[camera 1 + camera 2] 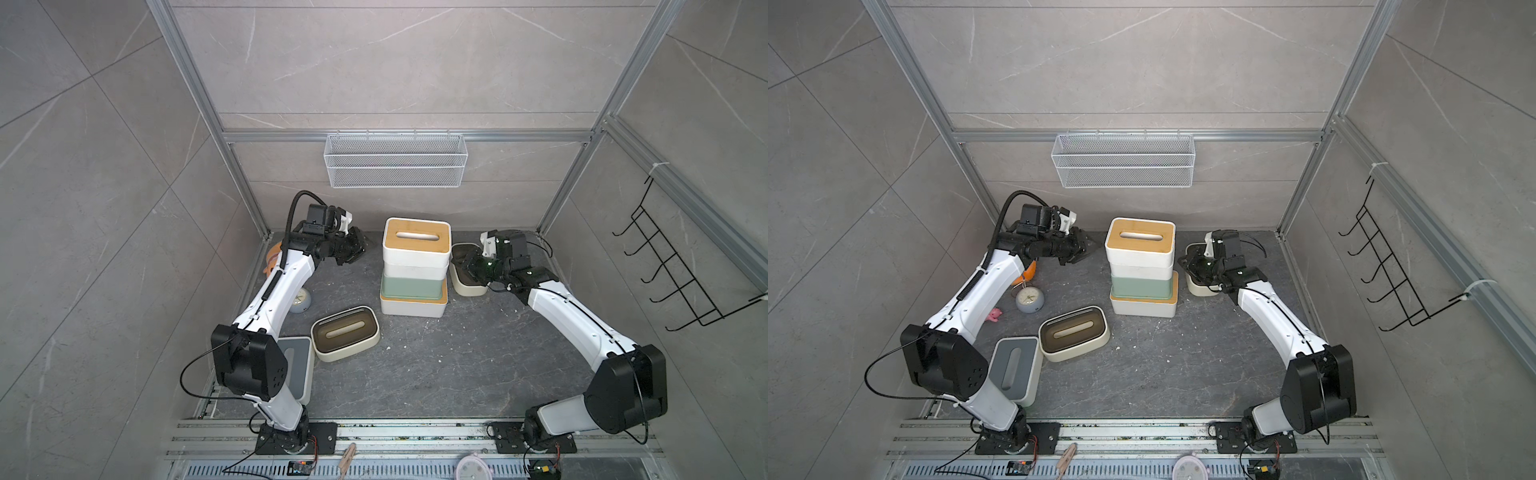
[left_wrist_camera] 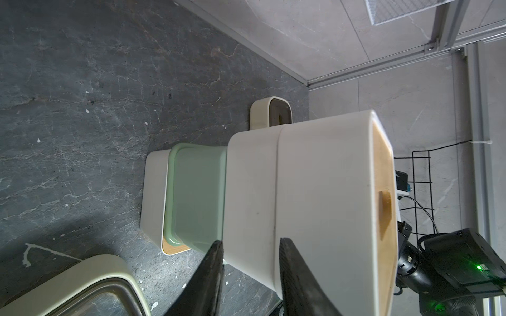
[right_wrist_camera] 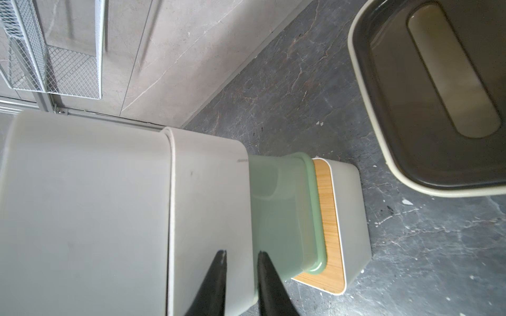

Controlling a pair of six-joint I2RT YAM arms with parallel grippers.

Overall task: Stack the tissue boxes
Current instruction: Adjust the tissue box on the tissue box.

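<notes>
A stack of tissue boxes stands mid-floor: a white box with a bamboo lid (image 1: 413, 308) at the bottom, then a pale green box (image 1: 411, 284), a white box (image 1: 415, 270) and a bamboo-lidded white box (image 1: 417, 237) on top. A cream box with a brown lid (image 1: 345, 332) lies loose in front. A second cream box (image 1: 469, 286) sits right of the stack. A grey-lidded white box (image 1: 1013, 370) stands by the left arm's base. My left gripper (image 1: 357, 249) (image 2: 250, 240) hovers left of the stack, jaws apart and empty. My right gripper (image 1: 463, 264) (image 3: 242, 251) hangs over the second cream box, partly open and empty.
A white wire basket (image 1: 395, 160) hangs on the back wall, and a black hook rack (image 1: 673, 270) on the right wall. A small clock (image 1: 1029, 300), an orange object (image 1: 1030, 272) and a pink toy (image 1: 994, 314) lie under the left arm.
</notes>
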